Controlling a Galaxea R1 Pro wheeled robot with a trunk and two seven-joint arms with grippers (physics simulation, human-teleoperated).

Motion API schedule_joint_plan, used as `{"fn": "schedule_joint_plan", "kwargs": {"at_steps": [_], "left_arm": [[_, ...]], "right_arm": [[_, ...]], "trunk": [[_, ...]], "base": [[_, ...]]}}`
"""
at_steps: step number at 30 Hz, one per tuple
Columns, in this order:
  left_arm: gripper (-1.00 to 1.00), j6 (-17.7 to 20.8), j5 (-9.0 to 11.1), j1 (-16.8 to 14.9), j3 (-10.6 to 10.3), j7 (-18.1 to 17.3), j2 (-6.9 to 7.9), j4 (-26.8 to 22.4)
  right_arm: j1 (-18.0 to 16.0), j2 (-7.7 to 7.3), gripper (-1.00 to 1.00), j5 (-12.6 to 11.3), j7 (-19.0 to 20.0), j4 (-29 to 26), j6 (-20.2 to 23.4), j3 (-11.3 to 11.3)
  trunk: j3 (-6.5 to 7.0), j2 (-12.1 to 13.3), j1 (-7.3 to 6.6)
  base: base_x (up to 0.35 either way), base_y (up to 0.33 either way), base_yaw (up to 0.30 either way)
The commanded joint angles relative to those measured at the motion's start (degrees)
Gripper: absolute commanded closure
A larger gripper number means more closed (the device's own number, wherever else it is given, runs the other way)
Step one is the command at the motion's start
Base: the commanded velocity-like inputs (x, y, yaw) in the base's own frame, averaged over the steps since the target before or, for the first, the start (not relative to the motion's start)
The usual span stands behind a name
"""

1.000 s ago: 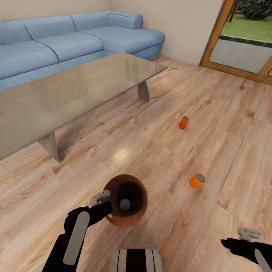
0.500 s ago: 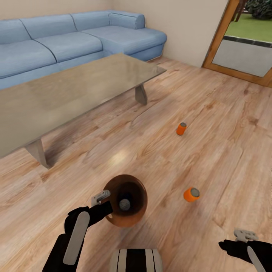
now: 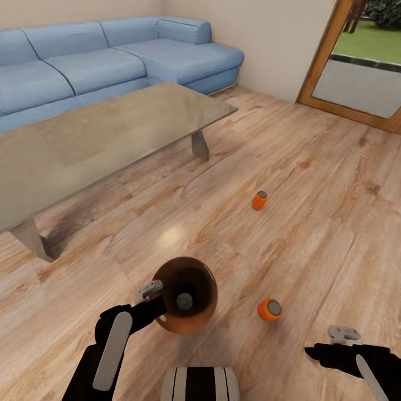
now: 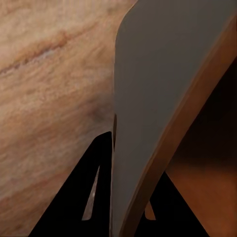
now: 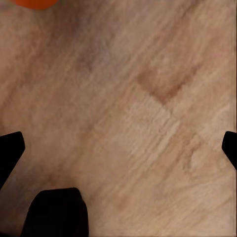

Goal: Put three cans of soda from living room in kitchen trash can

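My left gripper [image 3: 158,306] is shut on the rim of the coppery-brown trash can [image 3: 195,281] and holds it tilted above the floor. The rim wall [image 4: 148,123] stands between the left gripper's fingers [image 4: 96,192]. One soda can's grey top [image 3: 184,301] shows inside the bin. A second orange soda can [image 3: 269,309] lies on the plank floor just right of the bin; its orange edge [image 5: 34,3] shows ahead of the right gripper. The third can [image 3: 259,200] lies farther ahead. My right gripper [image 3: 315,352] hovers low at the right, open and holding nothing.
A low grey table [image 3: 83,139] stands ahead on the left, its legs [image 3: 199,146] on the wood floor. Behind it is a blue L-shaped sofa [image 3: 111,61]. A wood-framed glass door [image 3: 356,67] stands at the far right. Bare floor lies around both cans.
The whole view has shifted: the table and both floor cans now sit lower and more to the left, so the camera has moved. The right gripper reaches further in. The bin stays gripped.
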Motion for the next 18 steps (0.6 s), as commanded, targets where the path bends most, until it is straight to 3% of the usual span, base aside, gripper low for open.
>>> {"fn": "schedule_joint_plan", "kwargs": {"at_steps": [1,18], "left_arm": [[1.00,-0.20,0.50,-0.02,-0.08,0.26,0.00,-0.02],[1.00,-0.33,0.50,-0.02,-0.22,0.43,0.00,-0.02]], "right_arm": [[0.00,0.00,-1.00,0.03,0.00,0.01,0.01,0.01],[0.00,0.02,-1.00,0.25,-0.07,0.24,-0.04,0.05]], "trunk": [[0.00,0.00,0.00],[0.00,0.00,0.00]], "base": [[0.193,-0.176,0.208],[0.023,-0.021,0.284]]}}
